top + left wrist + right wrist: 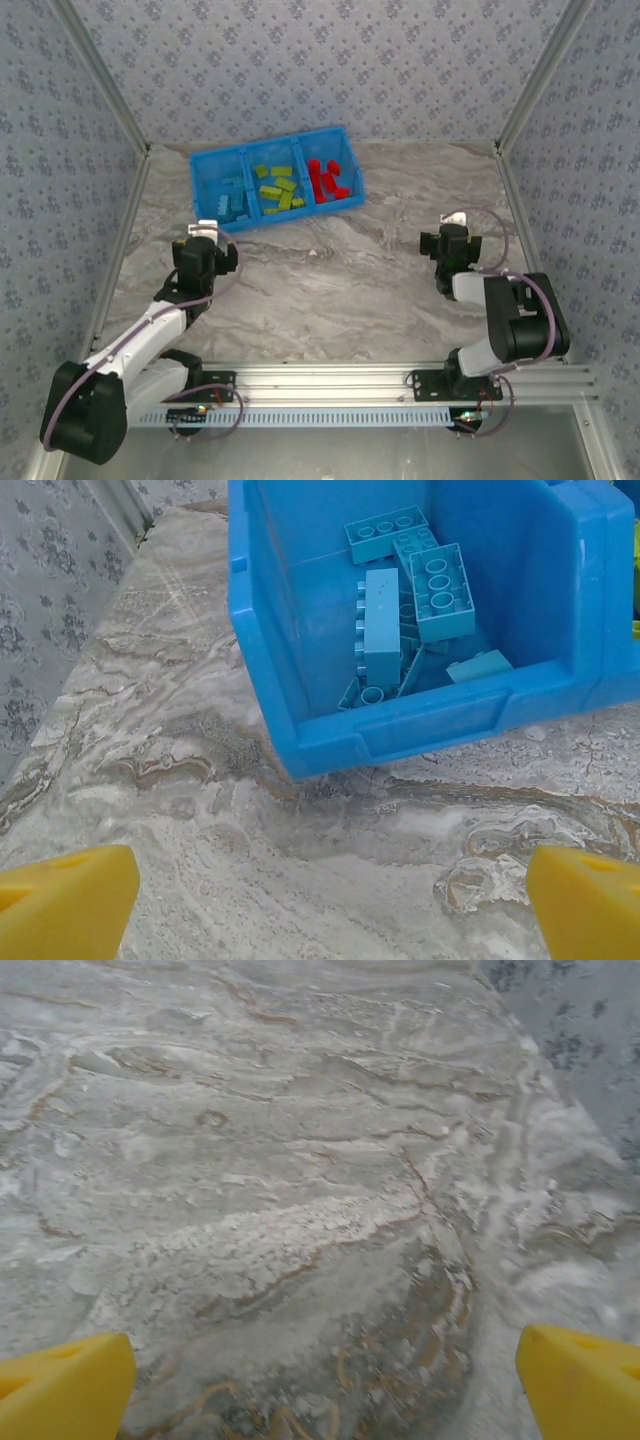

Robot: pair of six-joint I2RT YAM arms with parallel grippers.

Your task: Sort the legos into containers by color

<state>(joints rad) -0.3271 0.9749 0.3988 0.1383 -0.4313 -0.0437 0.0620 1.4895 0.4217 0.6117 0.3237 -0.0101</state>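
Well, both my left gripper and right gripper stand wide and empty. The legos lie in the blue tray, seemingly all sorted by colour. They look light, stiff, slick; I'd pinch one across its flat sides.

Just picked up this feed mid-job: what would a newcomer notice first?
The bright blue rectangular plastic tray stands at the far left of the marble-patterned table, its three compartments holding light blue studded bricks, lime green bricks and red bricks, left to right. Nearer, the left arm's yellow fingers and the right arm's yellow fingers stand wide apart, holding nothing.
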